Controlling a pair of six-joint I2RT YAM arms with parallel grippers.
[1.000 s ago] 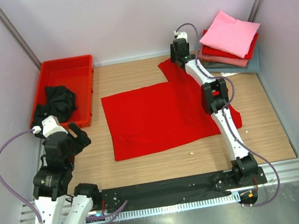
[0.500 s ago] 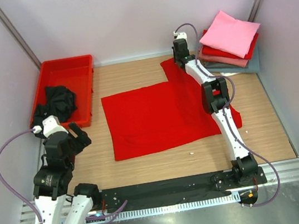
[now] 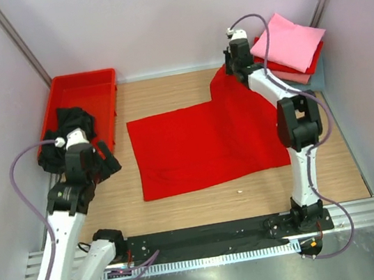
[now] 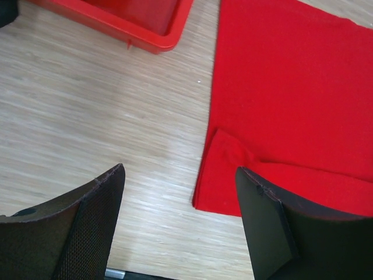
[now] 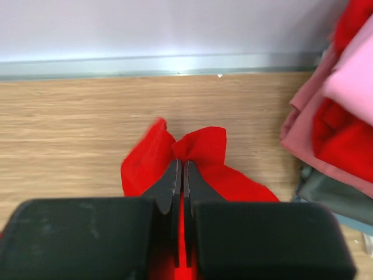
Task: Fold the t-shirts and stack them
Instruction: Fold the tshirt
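A bright red t-shirt [image 3: 202, 145] lies spread on the wooden table. My right gripper [image 3: 235, 68] is at the shirt's far right corner, shut on a bunched fold of red cloth and holding it lifted off the table. In the right wrist view the jaws [image 5: 179, 166] are pressed together with the red t-shirt [image 5: 201, 146] puffing out past the tips. My left gripper [image 3: 104, 165] hovers open to the left of the shirt. Its fingers [image 4: 96, 216] frame bare wood beside the shirt's near left corner [image 4: 224, 175], holding nothing. A black t-shirt [image 3: 67, 130] lies crumpled in the red tray [image 3: 84, 85].
Folded t-shirts [image 3: 289, 44], pink on top over red, salmon and grey-blue, are stacked at the back right, close to my right gripper [image 5: 344, 116]. The red tray's corner [image 4: 157, 35] lies just beyond my left gripper. Walls enclose the table on three sides.
My right gripper shut on the shirt's far corner and carried it up and to the right, toward the stack. My left arm swung forward and toward the shirt.
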